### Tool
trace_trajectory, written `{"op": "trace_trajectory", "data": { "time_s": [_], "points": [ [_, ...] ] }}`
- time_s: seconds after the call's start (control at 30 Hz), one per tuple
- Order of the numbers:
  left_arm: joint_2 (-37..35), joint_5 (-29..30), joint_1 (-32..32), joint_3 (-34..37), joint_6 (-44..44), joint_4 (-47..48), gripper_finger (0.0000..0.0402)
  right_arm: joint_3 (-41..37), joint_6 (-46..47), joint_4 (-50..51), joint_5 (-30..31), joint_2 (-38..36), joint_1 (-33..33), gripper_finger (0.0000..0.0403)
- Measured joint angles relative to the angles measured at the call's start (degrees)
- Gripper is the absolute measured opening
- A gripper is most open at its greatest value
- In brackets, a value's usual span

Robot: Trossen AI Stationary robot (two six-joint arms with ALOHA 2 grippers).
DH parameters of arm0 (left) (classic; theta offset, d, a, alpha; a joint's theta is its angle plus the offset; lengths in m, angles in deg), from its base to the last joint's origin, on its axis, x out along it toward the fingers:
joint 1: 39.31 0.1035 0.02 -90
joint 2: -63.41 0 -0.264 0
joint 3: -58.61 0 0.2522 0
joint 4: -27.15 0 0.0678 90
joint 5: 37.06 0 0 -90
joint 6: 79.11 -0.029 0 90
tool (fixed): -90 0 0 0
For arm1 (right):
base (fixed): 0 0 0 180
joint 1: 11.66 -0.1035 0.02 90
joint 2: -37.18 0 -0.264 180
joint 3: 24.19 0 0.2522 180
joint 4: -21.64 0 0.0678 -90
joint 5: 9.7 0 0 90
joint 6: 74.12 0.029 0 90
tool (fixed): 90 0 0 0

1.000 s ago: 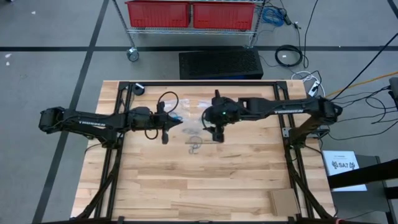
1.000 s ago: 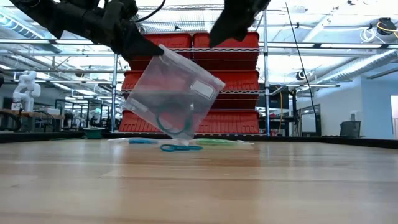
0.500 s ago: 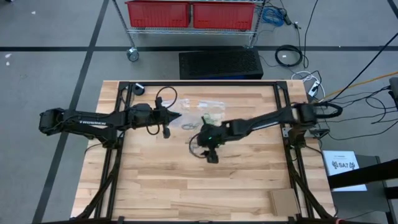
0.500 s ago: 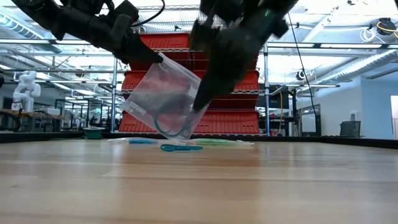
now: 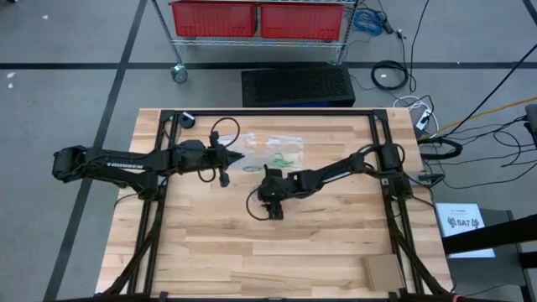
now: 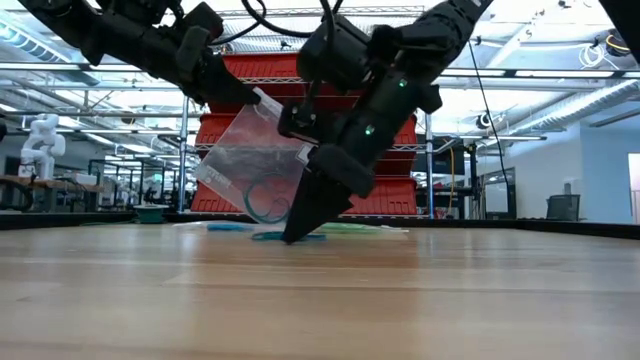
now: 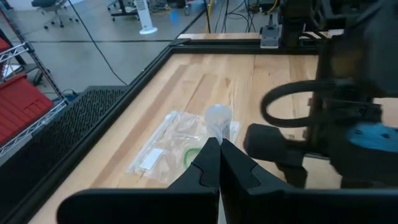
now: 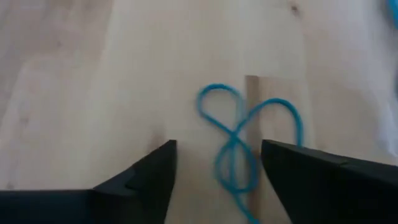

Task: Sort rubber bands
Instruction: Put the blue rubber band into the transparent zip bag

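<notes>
My left gripper (image 6: 243, 97) is shut on a clear plastic bag (image 6: 255, 160) that hangs above the table with dark bands (image 6: 266, 205) in its bottom. My right gripper (image 8: 217, 180) is open and low over the table, pointing down. Its fingers stand on either side of a bright blue rubber band (image 8: 239, 140), twisted into a figure eight and lying flat on the wood. In the low view its fingertips (image 6: 295, 235) are at the table by the blue band (image 6: 272, 237). In the high view the left gripper (image 5: 226, 161) is left of the right gripper (image 5: 273, 210). My left gripper pinches the clear bag by its upper corner (image 6: 258, 100) between the two shut fingers, coming from the table's left side. The bag is lifted clear and hangs tilted below the fingers, with its lower end (image 6: 262, 215) just above the table.
Another clear bag (image 7: 177, 140) lies flat on the far middle of the table with a green band (image 7: 193, 154) in it. A blue band lies near it. Black cables loop from both arms. A red-bin shelf stands beyond the far edge.
My right gripper has swung from the far middle toward the near edge and slightly left, and has come down to the table over the blue band. The left gripper and its bag have stayed in place.
</notes>
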Motion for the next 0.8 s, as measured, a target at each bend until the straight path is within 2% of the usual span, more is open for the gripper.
{"op": "trace_trajectory", "data": {
  "time_s": [0.17,0.3,0.57,0.8],
  "points": [
    [0.0,0.0,0.0,0.0,0.0,-0.2,0.0000,0.0,0.0,0.4,-0.1,0.0,0.9,0.0112],
    [0.0,0.0,0.0,0.0,0.0,-0.2,0.0000,0.0,0.0,0.7,-3.3,0.0,1.4,0.0017],
    [0.0,0.0,0.0,0.0,0.0,0.0,0.0000,0.7,0.0,6.6,-5.7,-1.7,-0.4,0.0003],
    [0.0,0.0,0.0,0.0,0.0,0.0,0.0000,4.4,-0.1,10.0,-4.3,-8.8,-2.6,0.0001]
  ]
}}
